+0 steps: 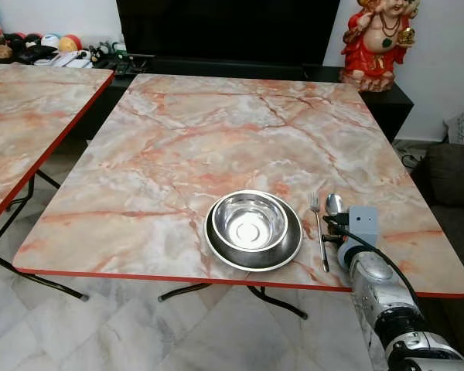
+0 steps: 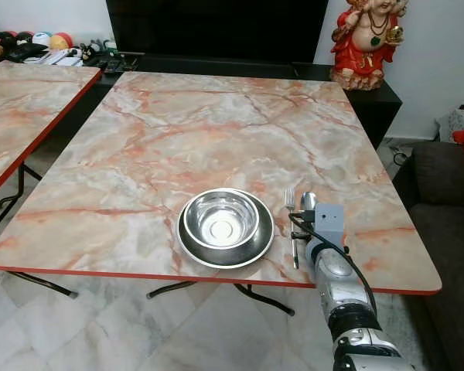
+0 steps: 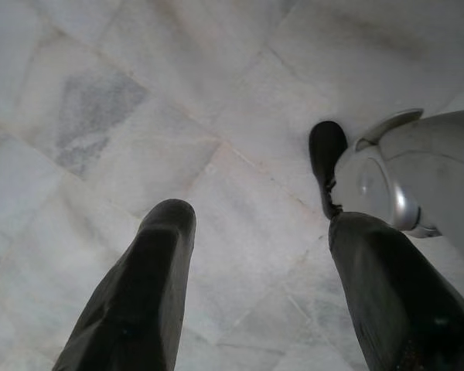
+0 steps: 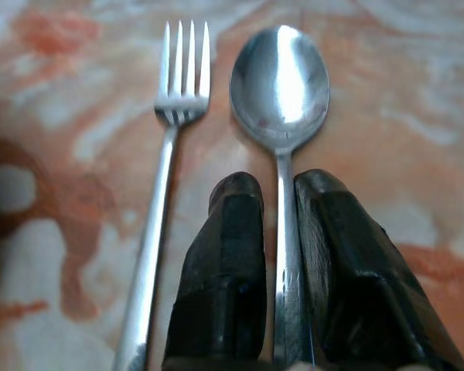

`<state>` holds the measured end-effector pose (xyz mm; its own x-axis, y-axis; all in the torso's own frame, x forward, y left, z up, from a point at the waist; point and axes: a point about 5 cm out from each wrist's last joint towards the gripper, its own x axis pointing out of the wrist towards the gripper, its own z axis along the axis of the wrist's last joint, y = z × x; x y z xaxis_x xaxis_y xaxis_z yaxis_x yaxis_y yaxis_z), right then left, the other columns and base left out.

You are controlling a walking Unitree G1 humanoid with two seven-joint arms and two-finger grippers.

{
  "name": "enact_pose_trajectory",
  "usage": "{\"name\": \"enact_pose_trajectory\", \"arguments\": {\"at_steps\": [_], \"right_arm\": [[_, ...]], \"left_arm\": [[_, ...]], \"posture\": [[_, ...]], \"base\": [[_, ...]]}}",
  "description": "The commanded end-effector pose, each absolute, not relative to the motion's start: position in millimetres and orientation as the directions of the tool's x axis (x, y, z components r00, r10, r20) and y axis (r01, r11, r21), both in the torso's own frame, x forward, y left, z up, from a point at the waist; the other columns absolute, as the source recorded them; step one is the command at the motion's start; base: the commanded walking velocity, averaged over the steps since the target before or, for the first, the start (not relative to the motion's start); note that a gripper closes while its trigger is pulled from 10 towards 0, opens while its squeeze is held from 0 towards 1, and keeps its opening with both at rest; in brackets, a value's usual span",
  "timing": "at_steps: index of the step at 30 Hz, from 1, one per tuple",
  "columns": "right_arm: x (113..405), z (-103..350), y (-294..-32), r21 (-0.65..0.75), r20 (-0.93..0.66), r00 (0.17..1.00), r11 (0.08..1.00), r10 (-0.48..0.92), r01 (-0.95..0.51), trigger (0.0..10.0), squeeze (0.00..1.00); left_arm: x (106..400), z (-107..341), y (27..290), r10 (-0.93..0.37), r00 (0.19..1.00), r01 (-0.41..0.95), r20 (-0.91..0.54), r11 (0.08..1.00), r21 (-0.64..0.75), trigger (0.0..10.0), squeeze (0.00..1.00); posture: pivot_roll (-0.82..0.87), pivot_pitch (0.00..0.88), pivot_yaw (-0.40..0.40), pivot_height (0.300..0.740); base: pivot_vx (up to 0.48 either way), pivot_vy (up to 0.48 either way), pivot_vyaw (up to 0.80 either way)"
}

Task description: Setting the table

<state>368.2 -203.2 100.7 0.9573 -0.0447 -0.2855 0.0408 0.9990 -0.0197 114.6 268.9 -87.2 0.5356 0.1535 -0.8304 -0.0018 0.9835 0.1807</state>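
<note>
Right wrist view: right gripper [image 4: 278, 255] fingers clamp the spoon [image 4: 281, 85] handle, bowl pointing away, parallel to the fork [image 4: 166, 154].

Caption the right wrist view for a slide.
Right tool shut on the spoon handle, laying it beside the fork on the marble table.

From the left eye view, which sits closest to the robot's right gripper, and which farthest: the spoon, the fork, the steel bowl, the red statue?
1. Spoon: its handle lies between the right gripper's fingers.
2. Fork: just beside the spoon, on the bowl's side.
3. Steel bowl: on its plate, further toward the robot's left.
4. Red statue: far off, beyond the table's back corner.
</note>
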Motion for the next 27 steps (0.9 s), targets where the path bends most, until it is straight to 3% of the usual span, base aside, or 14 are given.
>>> {"name": "enact_pose_trajectory", "arguments": {"at_steps": [1, 9, 15, 27], "right_arm": [[369.9, 108.4, -204.2, -0.004, -0.239, 0.97, 0.999, -0.048, 0.049, 10.0, 0.0], [374.3, 129.8, -205.7, -0.031, -0.104, 0.993, 0.998, -0.064, 0.061, 10.0, 0.0], [371.4, 145.9, -213.5, -0.1, 0.006, 0.995, 0.99, -0.1, 0.1, 10.0, 0.0], [347.4, 161.4, -207.2, -0.014, 0.224, 0.972, 0.997, -0.075, 0.08, 10.0, 0.0]], "left_arm": [[104.7, -89.6, 270.7, 0.146, 0.508, 0.014, -0.849, 0.984, 0.178, 10.0, 0.0], [111.2, -86.5, 275.5, 0.157, 0.513, 0.008, -0.844, 0.982, 0.187, 10.0, 0.0], [132.7, -82.9, 268.8, 0.155, 0.541, 0.003, -0.827, 0.982, 0.187, 10.0, 0.0], [136.5, -84.0, 262.9, 0.16, 0.54, -0.01, -0.826, 0.983, 0.184, 10.0, 0.0]], "posture": [[0.07, 0.113, -0.026, 0.74], [0.07, 0.096, -0.025, 0.74], [0.08, 0.073, -0.028, 0.74], [0.08, 0.027, -0.033, 0.74]], "base": [[0.0, 0.0, 0.0], [0.0, 0.0, 0.0], [0.0, 0.0, 0.0], [0.0, 0.0, 0.0]]}}
